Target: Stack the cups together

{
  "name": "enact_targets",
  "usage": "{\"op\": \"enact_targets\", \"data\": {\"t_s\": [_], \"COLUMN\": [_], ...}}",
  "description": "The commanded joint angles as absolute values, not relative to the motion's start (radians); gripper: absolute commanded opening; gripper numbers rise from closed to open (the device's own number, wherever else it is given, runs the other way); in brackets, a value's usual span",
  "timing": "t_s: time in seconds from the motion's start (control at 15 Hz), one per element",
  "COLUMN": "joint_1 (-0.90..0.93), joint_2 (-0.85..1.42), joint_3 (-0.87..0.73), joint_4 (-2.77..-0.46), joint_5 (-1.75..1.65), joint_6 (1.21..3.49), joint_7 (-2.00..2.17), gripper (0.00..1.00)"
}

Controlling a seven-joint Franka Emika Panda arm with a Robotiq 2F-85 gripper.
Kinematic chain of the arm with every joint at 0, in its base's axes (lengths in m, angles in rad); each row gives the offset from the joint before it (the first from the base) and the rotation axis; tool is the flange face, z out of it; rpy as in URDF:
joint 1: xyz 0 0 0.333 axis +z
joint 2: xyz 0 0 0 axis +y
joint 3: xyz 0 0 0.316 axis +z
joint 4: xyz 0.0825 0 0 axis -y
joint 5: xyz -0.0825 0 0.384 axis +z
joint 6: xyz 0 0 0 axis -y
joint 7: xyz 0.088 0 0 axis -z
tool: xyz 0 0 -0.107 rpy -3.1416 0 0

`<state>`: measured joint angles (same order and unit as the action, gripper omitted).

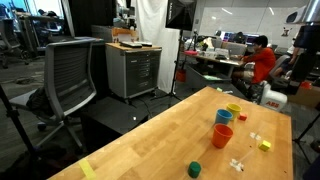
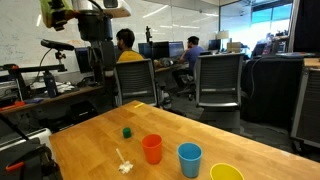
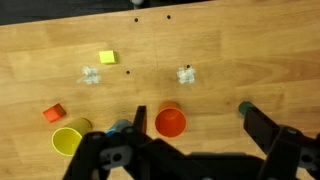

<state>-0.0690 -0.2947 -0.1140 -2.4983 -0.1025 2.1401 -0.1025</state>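
The three cups are standing upright and apart on the table (image 1: 150,140), mouths facing up, with none nested yet. In both exterior views they are forming a loose row: the orange-red cup (image 2: 152,149), the blue cup (image 2: 189,159) just beside it, and the yellow cup (image 2: 226,173) beyond the blue one.

In the wrist view the fingers (image 3: 268,135) are spreading wide and holding nothing. The orange-red cup is showing between them, while the blue cup is mostly hiding behind the gripper body. The arm is probably lining up over the orange-red cup, with its fingers opened wide enough to clear the rim for a first pick.

The loose clutter is lying apart from the row. A dark green piece (image 2: 127,131) is sitting on the side of the orange-red cup away from the blue one. A small yellow block (image 3: 107,58) and some clear bits (image 3: 185,74) are resting farther off, so nothing is blocking a descent.
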Motion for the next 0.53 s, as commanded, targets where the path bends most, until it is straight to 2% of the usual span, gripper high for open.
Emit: {"op": "enact_targets", "data": {"t_s": [0.0,0.47], "joint_1": [-0.076,-0.062], "joint_2": [-0.294,-0.278], "joint_3": [-0.107,-0.101], "joint_4": [-2.497,-2.474], "joint_5": [-0.100,-0.061], "joint_6": [2.139,2.185], "joint_7": [-0.104,-0.091], "gripper": [1.00,1.00]}}
